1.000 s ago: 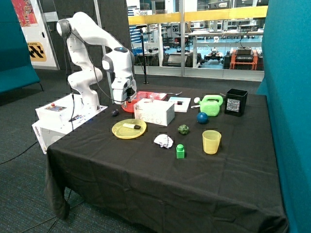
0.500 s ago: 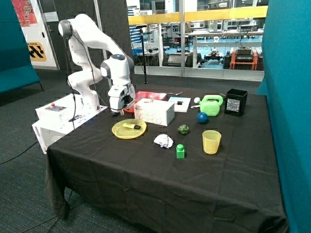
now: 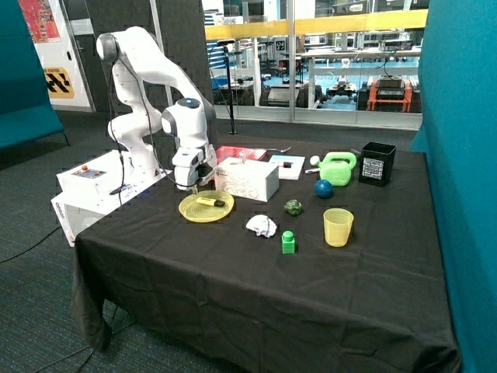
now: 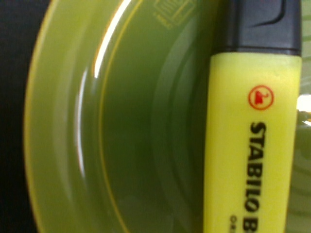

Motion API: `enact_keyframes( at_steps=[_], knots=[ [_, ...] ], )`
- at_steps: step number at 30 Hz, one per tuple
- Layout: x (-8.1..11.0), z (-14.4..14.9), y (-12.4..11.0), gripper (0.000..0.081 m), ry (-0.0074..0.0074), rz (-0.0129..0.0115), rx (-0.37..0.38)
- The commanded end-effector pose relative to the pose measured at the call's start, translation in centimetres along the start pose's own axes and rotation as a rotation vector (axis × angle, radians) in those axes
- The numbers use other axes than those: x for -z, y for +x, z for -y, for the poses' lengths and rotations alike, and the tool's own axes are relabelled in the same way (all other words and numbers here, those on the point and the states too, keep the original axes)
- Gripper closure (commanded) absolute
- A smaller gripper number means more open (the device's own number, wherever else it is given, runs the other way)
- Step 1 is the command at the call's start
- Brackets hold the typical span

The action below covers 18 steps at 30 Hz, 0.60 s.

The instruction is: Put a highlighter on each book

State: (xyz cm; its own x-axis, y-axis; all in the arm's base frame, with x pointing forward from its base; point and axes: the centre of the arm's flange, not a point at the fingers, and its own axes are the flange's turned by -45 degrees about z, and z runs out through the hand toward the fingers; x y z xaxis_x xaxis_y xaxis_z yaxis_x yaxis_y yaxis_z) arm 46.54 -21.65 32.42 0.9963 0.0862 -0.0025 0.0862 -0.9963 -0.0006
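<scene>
A yellow highlighter (image 3: 210, 202) with a black cap lies on a yellow plate (image 3: 194, 211) in front of a white box. My gripper (image 3: 192, 186) hangs just above the plate's back edge, close to the highlighter. The wrist view shows the highlighter (image 4: 252, 145) very near, lying on the plate (image 4: 73, 121). The red book (image 3: 242, 152) lies flat behind the white box. The white book (image 3: 289, 169) lies beside it, with a small dark object (image 3: 286, 164) on its cover.
The white box (image 3: 247, 179) stands right beside my gripper. Further along the table are a green watering can (image 3: 338, 168), a black box (image 3: 377, 163), a blue ball (image 3: 323, 189), a crumpled white paper (image 3: 262, 225), a green block (image 3: 288, 242) and a yellow cup (image 3: 338, 227).
My gripper has moved from behind the white box's end toward the table's front and down over the yellow plate. The highlighter has not moved.
</scene>
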Motion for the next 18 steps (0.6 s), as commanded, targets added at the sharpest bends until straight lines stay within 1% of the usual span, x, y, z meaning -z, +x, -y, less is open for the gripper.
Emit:
enact_keyframes(
  at_steps=[1, 11, 18],
  knots=[
    [-1.7, -0.1, 0.3, 0.0360, -0.0006, -0.0025, 0.002],
    [-3.1, 0.3, 0.5, 0.0366, -0.0006, -0.0025, -0.003],
    [-3.7, 0.4, 0.6, 0.0375, -0.0005, -0.0025, -0.011]
  ],
)
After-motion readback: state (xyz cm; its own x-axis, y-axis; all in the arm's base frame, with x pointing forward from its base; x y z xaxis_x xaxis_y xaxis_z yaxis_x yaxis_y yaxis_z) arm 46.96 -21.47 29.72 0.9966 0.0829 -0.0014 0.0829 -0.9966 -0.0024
